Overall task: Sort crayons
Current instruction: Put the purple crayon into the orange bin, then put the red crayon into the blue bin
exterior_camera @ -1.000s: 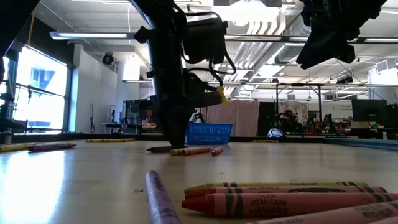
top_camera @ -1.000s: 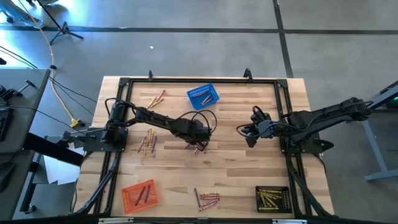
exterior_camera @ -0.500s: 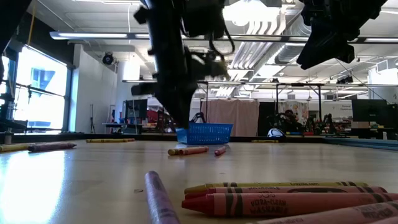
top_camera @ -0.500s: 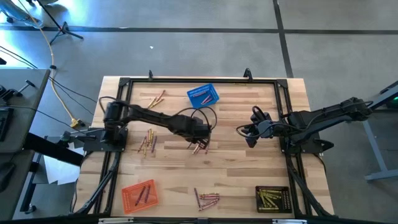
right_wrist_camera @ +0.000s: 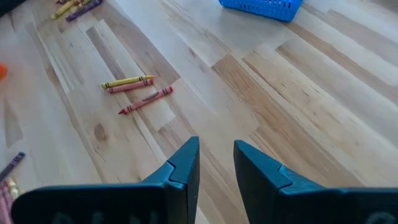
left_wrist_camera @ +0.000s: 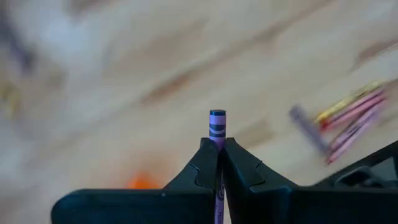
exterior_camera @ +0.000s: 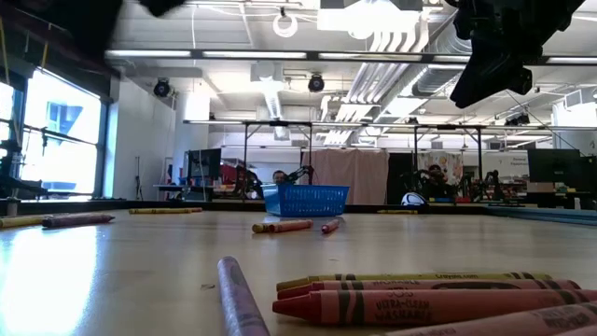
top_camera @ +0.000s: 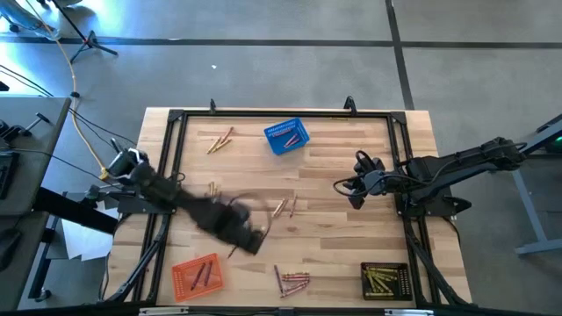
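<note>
My left pincer (left_wrist_camera: 217, 163) is clamped on a purple crayon (left_wrist_camera: 217, 124), which stands out between the closed fingertips so I can see its flat end from the wrist. I hold it near the tip of the fingers, I judge, so it will drop cleanly once I let go. In the high view my left arm is a blur stretched across the bench (top_camera: 351, 254), its pincer (top_camera: 246, 239) between the middle of the board and the orange basket (top_camera: 196, 274) at the near left corner. That basket already has a few dark sticks in it, so it looks like the place for this one, though I cannot be sure from colour alone.

My right pincer (right_wrist_camera: 216, 163) hangs above the right side of the bench, its fingers a little apart and holding nothing; it waits clear of my left arm's path.

Other crayons lie in loose groups: three (right_wrist_camera: 137, 90) near the middle, a bunch (top_camera: 292, 281) at the near edge, a pair (top_camera: 221, 140) by the far left. The blue basket (top_camera: 287, 136) sits at the far side with reddish ones inside, and the black basket (top_camera: 384, 280) at the near right holds yellow ones, so each colour seems to have its own bin.
</note>
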`<action>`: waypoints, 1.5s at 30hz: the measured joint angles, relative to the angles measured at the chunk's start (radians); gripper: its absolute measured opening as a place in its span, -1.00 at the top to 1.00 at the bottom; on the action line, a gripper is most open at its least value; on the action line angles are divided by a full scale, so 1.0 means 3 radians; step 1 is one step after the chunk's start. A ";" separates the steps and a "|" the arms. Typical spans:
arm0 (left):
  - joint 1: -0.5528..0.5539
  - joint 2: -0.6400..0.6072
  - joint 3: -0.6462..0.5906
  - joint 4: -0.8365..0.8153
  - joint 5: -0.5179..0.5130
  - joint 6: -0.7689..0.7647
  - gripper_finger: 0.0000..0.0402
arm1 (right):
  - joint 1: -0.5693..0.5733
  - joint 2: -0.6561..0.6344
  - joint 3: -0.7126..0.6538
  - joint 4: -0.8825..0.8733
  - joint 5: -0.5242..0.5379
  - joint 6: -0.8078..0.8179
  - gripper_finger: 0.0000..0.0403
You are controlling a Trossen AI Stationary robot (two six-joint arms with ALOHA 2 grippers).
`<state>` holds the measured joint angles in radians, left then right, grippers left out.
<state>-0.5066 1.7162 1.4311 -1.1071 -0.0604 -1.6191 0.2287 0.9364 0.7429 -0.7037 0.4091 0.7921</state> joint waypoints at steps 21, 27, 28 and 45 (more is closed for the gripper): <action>-0.1026 0.0239 0.0000 -0.0625 0.0369 -0.2043 0.93 | 0.0000 0.0001 0.0000 -0.0085 0.0009 0.0192 0.59; -0.1022 0.0236 0.0000 -0.0593 0.0560 -0.1897 0.73 | 0.0000 0.0001 0.0000 -0.0085 0.0019 0.0229 0.59; -0.1022 0.0236 0.0000 -0.0593 0.0560 -0.1898 0.70 | 0.0000 0.0001 0.0000 -0.0085 0.0020 0.0232 0.59; -0.0281 0.0146 0.0003 -0.0786 -0.0268 -0.0617 0.56 | 0.0000 0.0037 0.0000 0.0228 0.0032 0.0658 0.59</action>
<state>-0.5909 1.7599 1.4319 -1.3429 -0.1408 -1.8042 0.2287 0.9474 0.7429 -0.6354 0.4187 0.9894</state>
